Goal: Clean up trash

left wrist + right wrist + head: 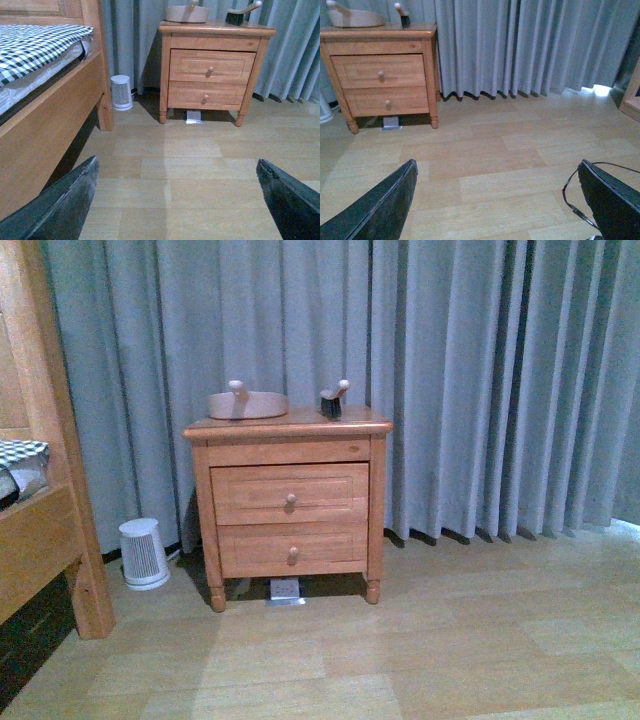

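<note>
Left gripper (175, 202): jaws spread wide, empty.
Right gripper (495, 202): wide as well, above wooden floor (495, 150).
Dustpan (248, 403), brush (334, 400): well ahead of both, atop nightstand (290, 450).

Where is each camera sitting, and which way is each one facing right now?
Front: on the body, facing the nightstand against the curtain; no arm shows.
Left wrist: on the left arm, facing nightstand and bed; open left hand frames the floor.
Right wrist: on the right arm, facing floor and curtain; open right hand shows.
All three share the nightstand with dustpan and brush.
</note>
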